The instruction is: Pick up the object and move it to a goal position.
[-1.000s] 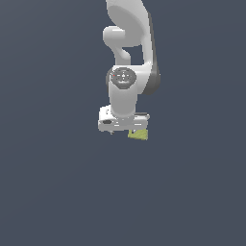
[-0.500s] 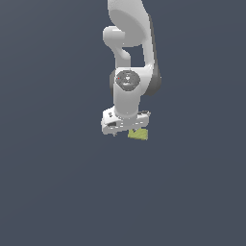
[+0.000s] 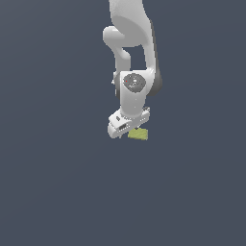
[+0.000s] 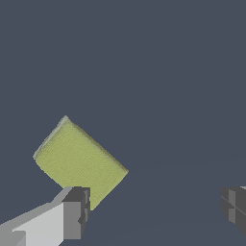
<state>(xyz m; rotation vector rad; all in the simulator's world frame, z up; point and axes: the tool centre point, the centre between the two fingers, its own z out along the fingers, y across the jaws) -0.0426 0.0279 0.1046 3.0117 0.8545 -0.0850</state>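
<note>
The object is a small flat yellow-green block [image 3: 139,134] lying on the dark grey floor. In the exterior view the white gripper [image 3: 126,128] hangs just above it, slightly toward the exterior view's left, and partly covers it. In the wrist view the block [image 4: 79,161] sits turned like a diamond, beside and partly under one grey fingertip [image 4: 77,211]. The other fingertip [image 4: 234,204] is far across the picture. The gripper [image 4: 156,207] is open and holds nothing. The block lies off to one side of the gap between the fingers.
The white arm [image 3: 132,43] comes down from the top of the exterior view. The plain dark grey floor [image 3: 57,182] fills the rest of both views.
The arm's wrist and gripper have turned about the vertical axis above the block. The block has stayed where it was.
</note>
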